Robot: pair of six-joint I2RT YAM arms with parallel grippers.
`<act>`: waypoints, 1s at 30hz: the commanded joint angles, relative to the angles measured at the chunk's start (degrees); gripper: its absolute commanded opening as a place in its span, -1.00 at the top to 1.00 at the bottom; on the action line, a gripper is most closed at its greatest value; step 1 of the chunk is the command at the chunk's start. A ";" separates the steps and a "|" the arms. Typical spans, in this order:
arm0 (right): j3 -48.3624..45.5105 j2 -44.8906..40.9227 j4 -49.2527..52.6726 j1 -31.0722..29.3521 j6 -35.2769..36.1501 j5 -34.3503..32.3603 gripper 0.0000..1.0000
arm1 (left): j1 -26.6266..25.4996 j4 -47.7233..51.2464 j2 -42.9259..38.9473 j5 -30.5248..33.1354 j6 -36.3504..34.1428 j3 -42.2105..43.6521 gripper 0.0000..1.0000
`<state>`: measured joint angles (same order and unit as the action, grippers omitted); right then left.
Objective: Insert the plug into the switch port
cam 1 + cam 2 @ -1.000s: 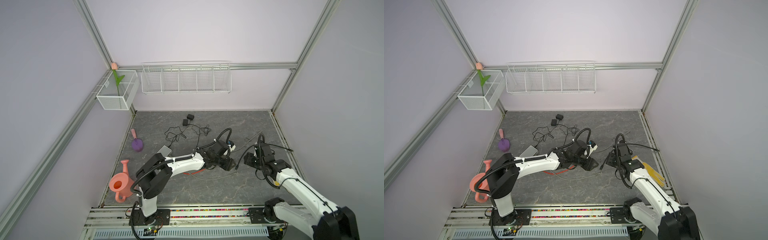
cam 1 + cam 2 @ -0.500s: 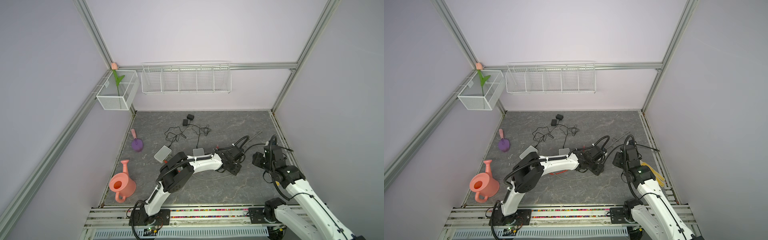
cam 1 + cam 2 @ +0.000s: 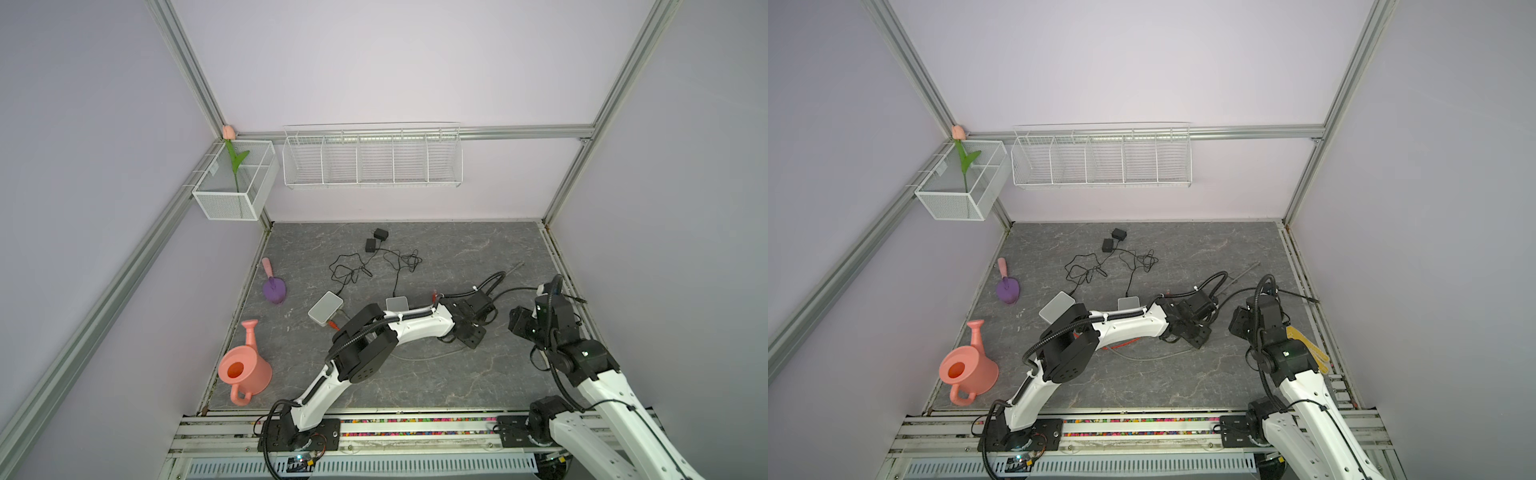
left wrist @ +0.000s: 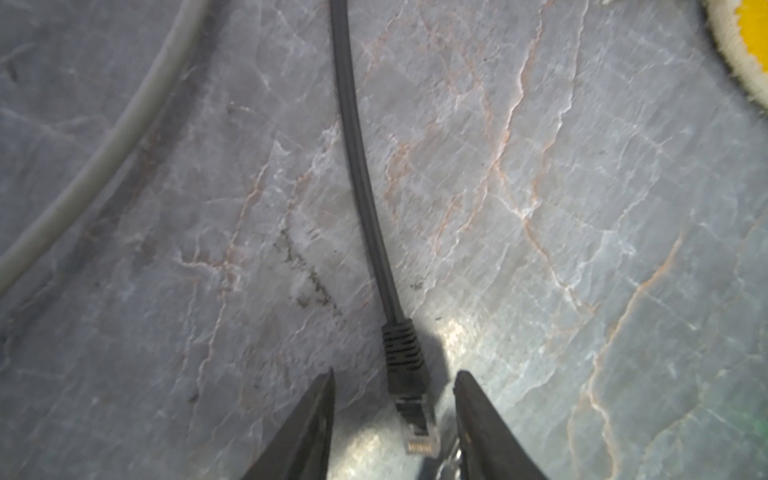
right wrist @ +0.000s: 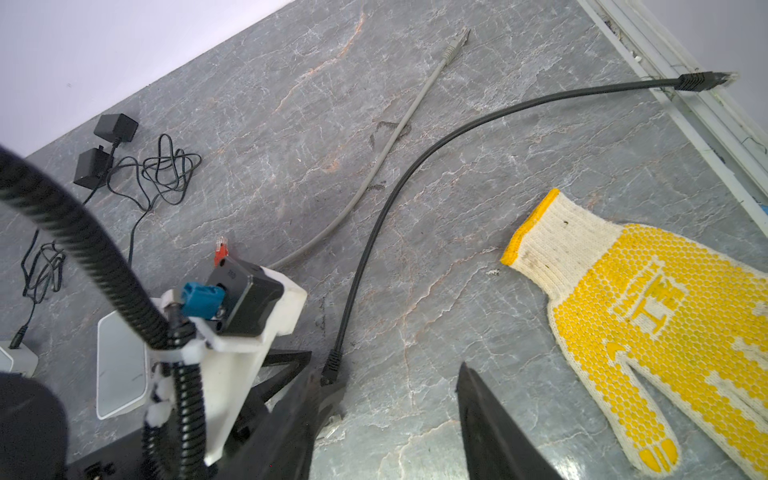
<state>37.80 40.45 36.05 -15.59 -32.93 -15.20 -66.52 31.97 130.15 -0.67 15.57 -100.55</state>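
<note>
Evidently the step in hand is picking up the plug, not yet the insertion. From the left wrist, the left claw [image 4: 395, 374] is down at the table [image 4: 582, 208] with its two dark fingers spread to either side of the plug [image 4: 417, 428], which lies flat on the stone-patterned top, clear tip toward the camera, its black cable [image 4: 361, 166] curving away. A gap shows on both sides, narrower on one, so the claw is released and grasps nothing. A grey cable [image 4: 83, 158] lies well apart. The right claw [image 5: 395, 374] is likewise spread with nothing between its fingers, hanging over the table near a yellow-dotted glove [image 5: 644, 311]. In a top view a white box [image 3: 326, 307] and a second white box [image 3: 397, 302] lie beyond the left forearm, well apart from the plug; I take one of them for the switch, but which, and where its port faces, I cannot tell. The next move, as I judge it, calls for closing squarely on the plug's ribbed boot rather than the clear tip, so latch and contacts stay free, then lifting with slack in the cable and carrying it to the box with the tip lined up to the port; the right claw may have to steady the box against the push.
</note>
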 commanded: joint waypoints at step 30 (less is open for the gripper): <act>-1.63 -8.47 -17.03 -0.58 32.08 22.62 -0.22 | 13.57 17.90 -10.17 -31.32 -13.19 1.59 0.89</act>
<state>36.53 31.07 24.75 -14.59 -8.69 0.21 -52.12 44.27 121.43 -22.96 5.91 -100.64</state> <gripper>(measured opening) 0.607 0.105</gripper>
